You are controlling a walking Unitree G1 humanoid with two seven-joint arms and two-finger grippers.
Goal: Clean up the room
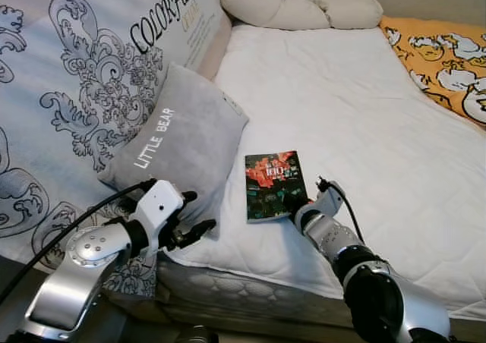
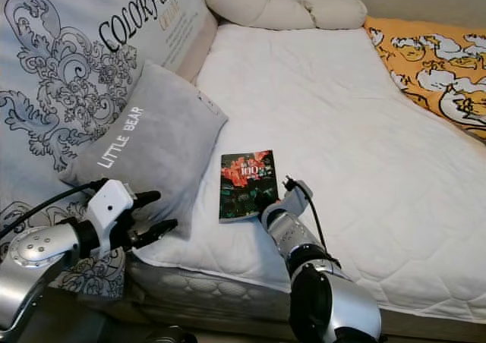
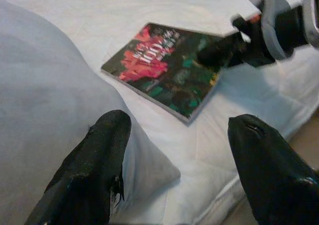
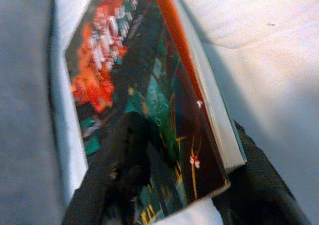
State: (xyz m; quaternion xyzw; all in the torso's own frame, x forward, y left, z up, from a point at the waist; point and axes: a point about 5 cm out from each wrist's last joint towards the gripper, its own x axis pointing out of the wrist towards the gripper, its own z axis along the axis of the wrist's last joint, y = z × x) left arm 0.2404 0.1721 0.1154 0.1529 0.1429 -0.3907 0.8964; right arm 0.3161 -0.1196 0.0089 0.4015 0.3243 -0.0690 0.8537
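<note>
Pinching book (image 1: 274, 185) corner, right gripper (image 1: 296, 205) closed on it | left gripper (image 1: 194, 215) spread, empty | lift level, keep grip firm

Bright, even light; blurry wrist views

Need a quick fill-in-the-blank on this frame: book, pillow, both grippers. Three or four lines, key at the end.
1. The right gripper has one finger on the book's cover and one ____ it.
2. The book lies on the ____ mattress.
3. The grey pillow reads LITTLE ____.
4. The left gripper hangs near the pillow's corner with its fingers ____.

Missing words: under; white; BEAR; open
</note>
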